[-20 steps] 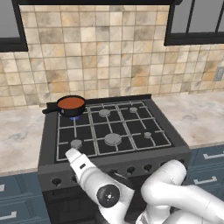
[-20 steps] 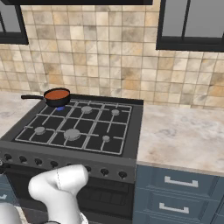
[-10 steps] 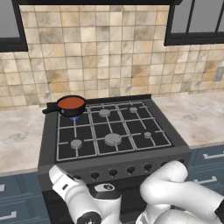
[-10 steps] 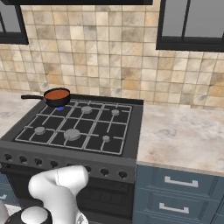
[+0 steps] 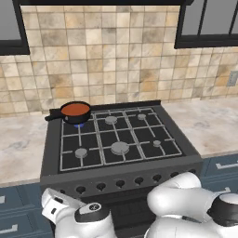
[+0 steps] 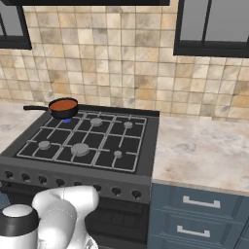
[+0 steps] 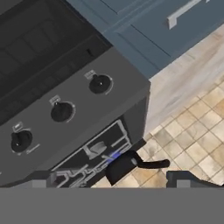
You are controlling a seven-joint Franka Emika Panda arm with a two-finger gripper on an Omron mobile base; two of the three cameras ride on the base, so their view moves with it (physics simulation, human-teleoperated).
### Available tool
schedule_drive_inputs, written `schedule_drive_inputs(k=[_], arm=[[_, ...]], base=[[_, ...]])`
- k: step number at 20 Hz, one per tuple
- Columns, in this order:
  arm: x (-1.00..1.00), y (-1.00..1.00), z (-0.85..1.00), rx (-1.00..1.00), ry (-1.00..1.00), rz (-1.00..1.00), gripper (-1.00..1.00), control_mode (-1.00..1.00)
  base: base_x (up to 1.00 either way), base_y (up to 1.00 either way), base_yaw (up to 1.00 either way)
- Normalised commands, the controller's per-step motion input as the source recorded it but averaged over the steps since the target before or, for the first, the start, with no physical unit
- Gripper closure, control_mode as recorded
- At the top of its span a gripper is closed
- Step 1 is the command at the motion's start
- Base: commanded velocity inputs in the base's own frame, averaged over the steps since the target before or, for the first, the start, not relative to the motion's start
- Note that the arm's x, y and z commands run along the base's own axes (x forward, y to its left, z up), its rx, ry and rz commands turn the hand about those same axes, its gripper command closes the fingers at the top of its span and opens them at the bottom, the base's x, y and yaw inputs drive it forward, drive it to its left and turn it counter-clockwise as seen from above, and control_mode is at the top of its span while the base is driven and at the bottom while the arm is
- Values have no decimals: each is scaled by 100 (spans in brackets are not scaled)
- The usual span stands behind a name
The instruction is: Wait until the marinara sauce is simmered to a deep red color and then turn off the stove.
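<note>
Spanning the gap between two stretches of counter (image 5: 18, 148), with open counter lying on both sides: the stove (image 5: 118, 139). Sitting on the rear left burner over a blue flame: the saucepan (image 5: 74, 112), carrying orange-red marinara sauce (image 5: 75, 109). Hovering low before the front knobs (image 7: 61, 111), fingers spread wide, gripping and touching nothing: the pincer (image 7: 111, 181).

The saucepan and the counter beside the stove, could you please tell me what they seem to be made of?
The saucepan looks like dark, matte-coated metal: black all over, with little shine. The counter looks like polished stone, perhaps marble, going by its mottled beige veining; being rendered, neither is certain.
</note>
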Motion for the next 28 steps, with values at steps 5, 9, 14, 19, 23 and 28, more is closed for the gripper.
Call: schedule_drive_inputs(k=[5, 9, 14, 19, 23, 28], arm=[[19, 0, -52, -15, 0, -4, -100, -100], [27, -4, -42, -9, 0, -3, -100, -100], [19, -22, -43, -7, -6, 0, -100, -100], [-5, -39, -39, -5, -20, 0, -100, -100], [-5, -38, -25, -3, -20, 0, -100, -100], [13, -9, -5, 0, -7, 0, -100, -100]], base=[[0, 0, 0], [0, 0, 0], [0, 0, 0], [0, 0, 0], [0, 0, 0], [0, 0, 0]])
